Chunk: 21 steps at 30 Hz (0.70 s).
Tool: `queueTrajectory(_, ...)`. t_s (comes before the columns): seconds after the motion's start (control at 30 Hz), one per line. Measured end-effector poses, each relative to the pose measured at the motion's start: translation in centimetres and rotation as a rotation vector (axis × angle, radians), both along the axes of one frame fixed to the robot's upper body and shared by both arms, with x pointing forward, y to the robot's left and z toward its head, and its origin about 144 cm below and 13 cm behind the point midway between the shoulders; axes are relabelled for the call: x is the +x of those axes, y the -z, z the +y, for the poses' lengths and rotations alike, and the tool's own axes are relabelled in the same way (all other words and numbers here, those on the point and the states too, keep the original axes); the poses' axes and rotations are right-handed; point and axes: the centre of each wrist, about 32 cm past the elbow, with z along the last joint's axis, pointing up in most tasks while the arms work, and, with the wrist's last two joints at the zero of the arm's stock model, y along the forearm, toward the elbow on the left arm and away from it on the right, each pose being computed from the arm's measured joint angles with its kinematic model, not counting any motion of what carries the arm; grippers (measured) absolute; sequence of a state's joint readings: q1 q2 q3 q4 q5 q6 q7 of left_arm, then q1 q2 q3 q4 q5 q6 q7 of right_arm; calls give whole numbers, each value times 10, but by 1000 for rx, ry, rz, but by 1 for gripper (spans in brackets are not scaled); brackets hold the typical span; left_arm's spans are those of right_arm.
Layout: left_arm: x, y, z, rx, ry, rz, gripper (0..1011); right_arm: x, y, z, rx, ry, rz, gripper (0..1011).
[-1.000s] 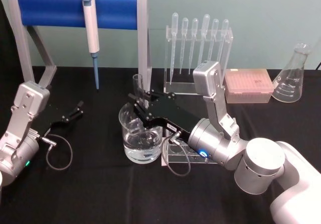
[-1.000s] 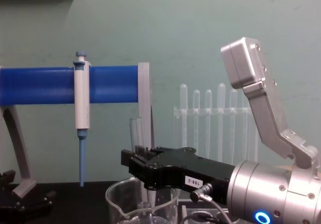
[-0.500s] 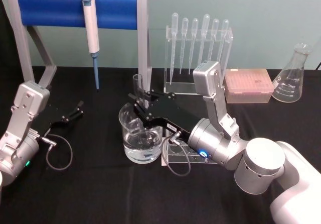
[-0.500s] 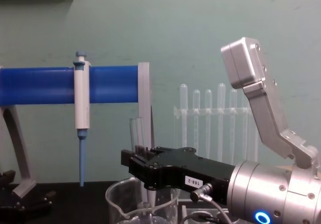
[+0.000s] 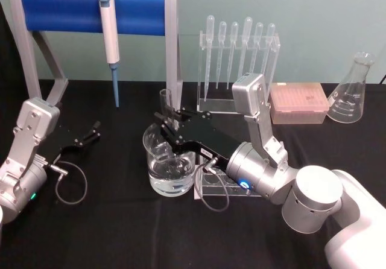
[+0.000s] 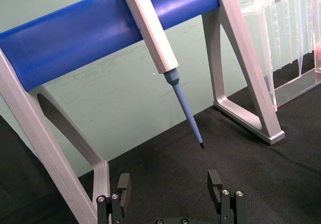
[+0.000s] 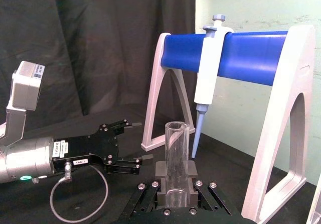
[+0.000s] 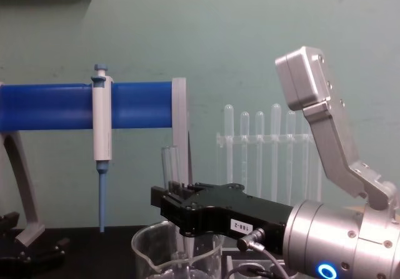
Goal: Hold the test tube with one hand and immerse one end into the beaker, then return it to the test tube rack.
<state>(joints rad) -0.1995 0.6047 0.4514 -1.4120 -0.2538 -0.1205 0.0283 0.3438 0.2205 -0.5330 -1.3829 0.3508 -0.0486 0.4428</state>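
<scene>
The test tube (image 5: 165, 102) stands upright with my right gripper (image 5: 169, 128) shut around its middle. Its rimmed mouth rises above the black fingers, and its lower end reaches down inside the beaker (image 5: 158, 171), which holds clear liquid. From the chest the test tube (image 8: 169, 163) rises behind the right gripper (image 8: 167, 205), directly above the beaker (image 8: 145, 246). In the right wrist view the test tube (image 7: 176, 151) sits clamped between the pads of the right gripper (image 7: 175, 183). My left gripper (image 5: 92, 131) rests open on the table to the beaker's left, also visible as the left gripper (image 6: 169, 188) with nothing between its fingers.
A blue-barred stand (image 5: 66, 11) with a hanging micropipette (image 5: 109, 37) stands at the back left. A pipette rack (image 5: 238, 64), a pink tip box (image 5: 298, 102) and a conical flask (image 5: 353, 90) line the back right. A clear acrylic holder (image 5: 212, 188) lies under the right wrist.
</scene>
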Motion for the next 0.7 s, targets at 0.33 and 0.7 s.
queueTrajectory(0.33,0,0,0,0,0,0,1000,0,0,0,0,0,0,227)
queueTrajectory(0.7,0,0,0,0,0,0,1000,0,0,0,0,0,0,226)
